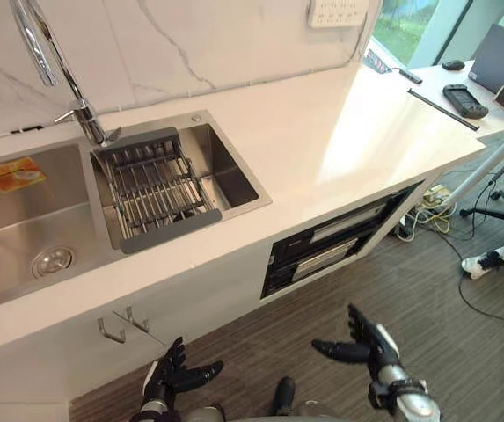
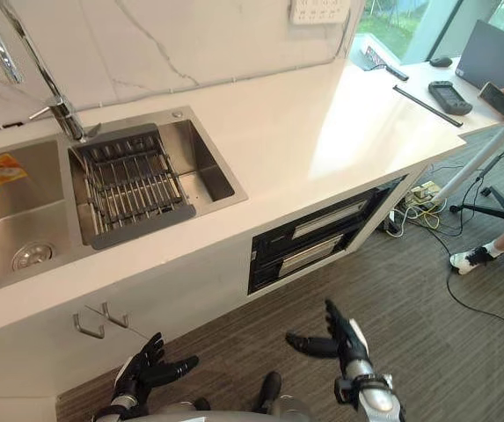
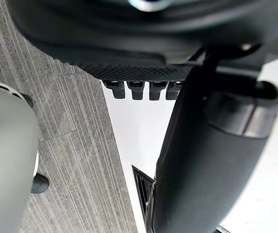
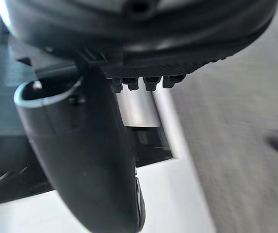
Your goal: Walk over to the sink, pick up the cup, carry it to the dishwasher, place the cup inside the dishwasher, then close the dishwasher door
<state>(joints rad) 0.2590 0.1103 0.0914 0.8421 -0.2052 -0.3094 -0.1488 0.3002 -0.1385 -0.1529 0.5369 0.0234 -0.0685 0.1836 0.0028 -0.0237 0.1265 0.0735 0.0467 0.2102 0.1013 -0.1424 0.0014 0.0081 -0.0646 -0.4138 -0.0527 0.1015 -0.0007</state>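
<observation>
Both left hand (image 1: pixel 171 374) and right hand (image 1: pixel 370 345) hover open below the sink (image 1: pixel 14 220).

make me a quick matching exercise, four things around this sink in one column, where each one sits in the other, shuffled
1 dish rack
2 faucet
3 drain
4 door handles

A floor of the left basin
B white cabinet front
C back rim of the sink, between the basins
D across the right basin

Pairs: 1-D, 2-C, 3-A, 4-B

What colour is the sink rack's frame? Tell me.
Dark grey; the rack shows best in left eye view.
</observation>
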